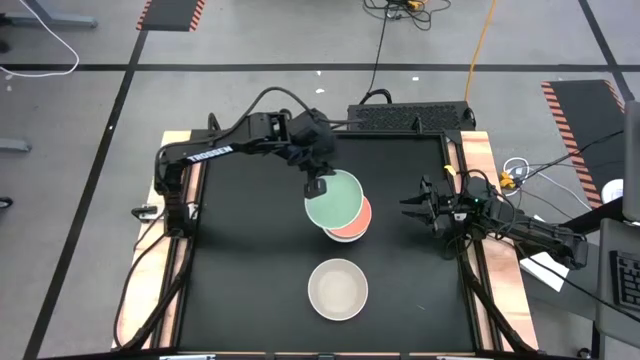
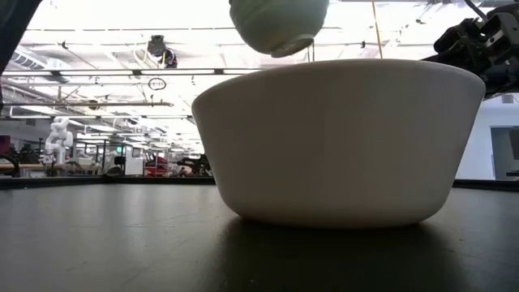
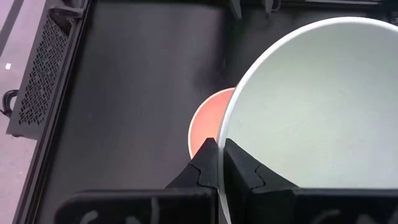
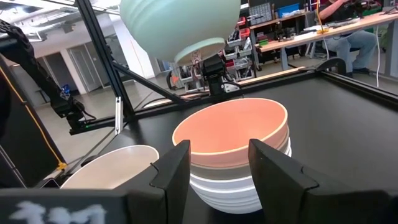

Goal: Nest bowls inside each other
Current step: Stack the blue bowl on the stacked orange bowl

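Observation:
My left gripper (image 1: 318,187) is shut on a mint green bowl (image 1: 333,198) held in the air over a stack of nested bowls. The top bowl of the stack is salmon-orange (image 4: 230,134) and sits inside pale bowls (image 4: 224,190) that stand on the black mat. The salmon bowl (image 3: 208,124) shows past the mint bowl's edge in the left wrist view. A cream-beige bowl (image 1: 337,288) stands alone nearer the table's near edge and fills the low view (image 2: 332,138). My right gripper (image 1: 420,207) waits open to the right of the stack, its fingers pointing at it. My left gripper pinches the mint bowl's rim (image 3: 222,134) on the side toward the table's far left. One finger (image 3: 242,171) is inside the bowl and one (image 3: 204,167) outside, coming from above. The bowl (image 4: 180,25) is lifted clear, mouth up, above the stack.
A black mat (image 1: 240,260) covers the table between wooden side strips. A perforated black box (image 1: 410,116) lies along the far edge. Cables run off the right side (image 1: 520,170). Bare mat lies to the left of the bowls.

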Available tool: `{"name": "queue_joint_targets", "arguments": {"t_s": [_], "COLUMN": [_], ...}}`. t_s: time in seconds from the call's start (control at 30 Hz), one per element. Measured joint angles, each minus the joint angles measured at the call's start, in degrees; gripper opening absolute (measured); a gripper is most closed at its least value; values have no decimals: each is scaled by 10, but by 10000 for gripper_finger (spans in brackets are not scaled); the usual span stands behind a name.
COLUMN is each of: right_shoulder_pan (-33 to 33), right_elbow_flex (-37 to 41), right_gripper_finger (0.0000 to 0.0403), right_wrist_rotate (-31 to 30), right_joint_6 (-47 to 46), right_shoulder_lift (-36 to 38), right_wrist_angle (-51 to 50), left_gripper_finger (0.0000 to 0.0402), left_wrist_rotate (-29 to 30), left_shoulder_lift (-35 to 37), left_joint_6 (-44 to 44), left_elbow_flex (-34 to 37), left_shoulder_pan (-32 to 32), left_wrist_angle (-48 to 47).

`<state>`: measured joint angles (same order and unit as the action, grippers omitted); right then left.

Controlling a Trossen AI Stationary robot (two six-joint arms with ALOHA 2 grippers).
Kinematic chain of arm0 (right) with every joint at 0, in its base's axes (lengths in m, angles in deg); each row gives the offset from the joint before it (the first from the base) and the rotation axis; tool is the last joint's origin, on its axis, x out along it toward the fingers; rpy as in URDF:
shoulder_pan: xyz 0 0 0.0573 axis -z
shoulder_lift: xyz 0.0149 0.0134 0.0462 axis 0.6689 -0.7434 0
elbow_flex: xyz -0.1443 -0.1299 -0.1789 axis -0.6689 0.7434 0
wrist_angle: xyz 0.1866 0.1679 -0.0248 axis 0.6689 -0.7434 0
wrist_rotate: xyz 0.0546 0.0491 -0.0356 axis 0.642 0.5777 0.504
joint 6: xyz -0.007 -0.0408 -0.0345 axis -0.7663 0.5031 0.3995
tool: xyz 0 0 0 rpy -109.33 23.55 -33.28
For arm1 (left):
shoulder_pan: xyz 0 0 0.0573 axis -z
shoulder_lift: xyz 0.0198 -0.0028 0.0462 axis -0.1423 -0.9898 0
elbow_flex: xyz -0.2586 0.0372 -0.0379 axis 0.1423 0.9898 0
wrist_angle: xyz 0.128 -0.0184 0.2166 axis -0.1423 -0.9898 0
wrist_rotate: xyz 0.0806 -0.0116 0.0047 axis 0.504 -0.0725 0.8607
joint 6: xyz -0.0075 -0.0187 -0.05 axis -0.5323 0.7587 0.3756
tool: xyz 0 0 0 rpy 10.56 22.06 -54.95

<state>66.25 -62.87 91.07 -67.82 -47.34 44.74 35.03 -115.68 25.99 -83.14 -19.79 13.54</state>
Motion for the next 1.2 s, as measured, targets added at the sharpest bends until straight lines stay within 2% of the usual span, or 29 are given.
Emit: {"name": "queue_joint_targets", "arguments": {"t_s": [0.33,0.87,1.2], "right_shoulder_pan": [0,0,0], "right_elbow_flex": [0,0,0], "right_gripper_finger": [155,155,155], "right_wrist_rotate": [0,0,0], "right_joint_6": [8,7,7], "right_shoulder_lift": [0,0,0], "right_wrist_angle": [0,0,0], "left_gripper_finger": [5,5,5], "left_wrist_rotate": [-9,-17,-32], "left_shoulder_lift": [-40,-44,-50], "left_joint_6": [-5,0,11], "left_elbow_flex": [-49,-49,-49], "left_shoulder_pan": [-3,-4,-30], "left_wrist_angle": [-9,-9,-9]}}
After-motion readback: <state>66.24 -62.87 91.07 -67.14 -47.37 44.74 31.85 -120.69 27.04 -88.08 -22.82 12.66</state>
